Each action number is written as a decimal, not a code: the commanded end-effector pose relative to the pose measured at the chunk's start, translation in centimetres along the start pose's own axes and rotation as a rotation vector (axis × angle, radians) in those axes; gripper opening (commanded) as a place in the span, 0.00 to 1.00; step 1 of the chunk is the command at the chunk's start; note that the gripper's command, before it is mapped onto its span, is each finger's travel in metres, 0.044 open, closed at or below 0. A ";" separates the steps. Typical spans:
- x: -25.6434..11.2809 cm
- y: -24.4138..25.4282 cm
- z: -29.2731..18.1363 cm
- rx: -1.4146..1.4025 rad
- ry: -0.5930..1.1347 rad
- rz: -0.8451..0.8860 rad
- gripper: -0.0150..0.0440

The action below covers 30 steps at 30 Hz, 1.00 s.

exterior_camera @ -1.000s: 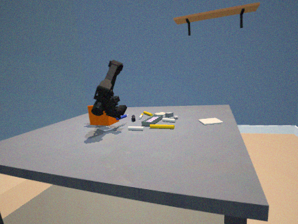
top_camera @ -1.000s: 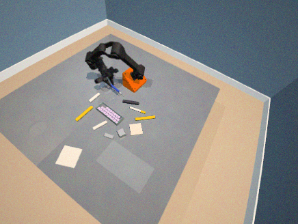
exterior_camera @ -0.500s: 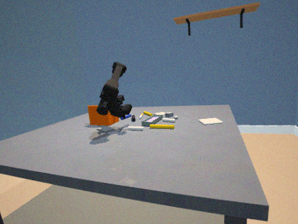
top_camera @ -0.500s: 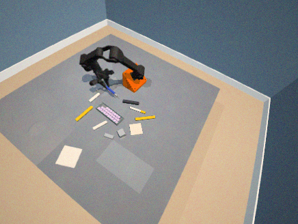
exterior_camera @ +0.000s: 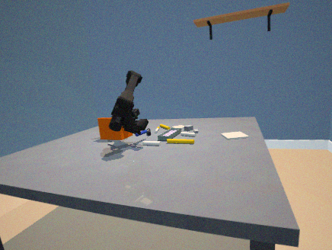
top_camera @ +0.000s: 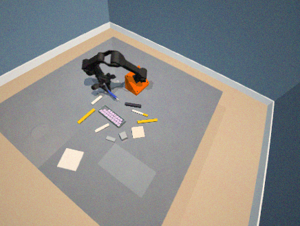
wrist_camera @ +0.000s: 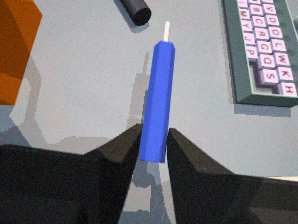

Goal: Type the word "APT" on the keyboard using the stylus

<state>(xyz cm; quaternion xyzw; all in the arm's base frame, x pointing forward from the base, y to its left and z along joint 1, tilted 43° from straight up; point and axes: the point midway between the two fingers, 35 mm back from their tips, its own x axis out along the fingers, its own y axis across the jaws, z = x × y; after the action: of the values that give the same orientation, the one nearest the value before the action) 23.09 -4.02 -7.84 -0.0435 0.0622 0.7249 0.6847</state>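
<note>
My gripper (top_camera: 106, 89) (wrist_camera: 155, 131) is shut on the rear end of the blue stylus (top_camera: 111, 94) (exterior_camera: 141, 133) (wrist_camera: 160, 85). The stylus's thin pale tip points away from the fingers, and its shadow falls apart from it on the desk, so it hangs slightly above the surface. The dark green keyboard (top_camera: 111, 116) (exterior_camera: 170, 133) (wrist_camera: 244, 95) with pale pink keys lies apart from the stylus, to its right in the wrist view. There the P key (wrist_camera: 251, 52) shows near the keyboard's left edge. I cannot make out the A and T keys.
The orange base block (top_camera: 135, 86) (exterior_camera: 110, 129) (wrist_camera: 17, 45) stands beside the arm. A dark cylinder (top_camera: 133, 105) (wrist_camera: 136, 11) lies near the stylus tip. White sticks (top_camera: 96, 100) (top_camera: 102, 127), yellow sticks (top_camera: 86, 116) (top_camera: 147, 120), grey blocks (top_camera: 122, 136) and a cream pad (top_camera: 137, 132) lie around the keyboard.
</note>
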 end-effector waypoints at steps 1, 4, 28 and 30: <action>0.7 0.1 -0.6 0.015 -0.009 -0.002 0.25; 1.1 0.1 -0.9 0.015 -0.009 -0.002 0.25; 2.9 0.2 -2.3 0.015 -0.010 -0.002 0.25; 2.8 0.1 -2.2 0.002 -0.005 0.001 0.30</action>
<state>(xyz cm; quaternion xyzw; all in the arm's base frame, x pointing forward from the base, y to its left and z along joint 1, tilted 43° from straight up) 22.77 -1.62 -10.48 -0.0411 0.0613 0.7253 0.6845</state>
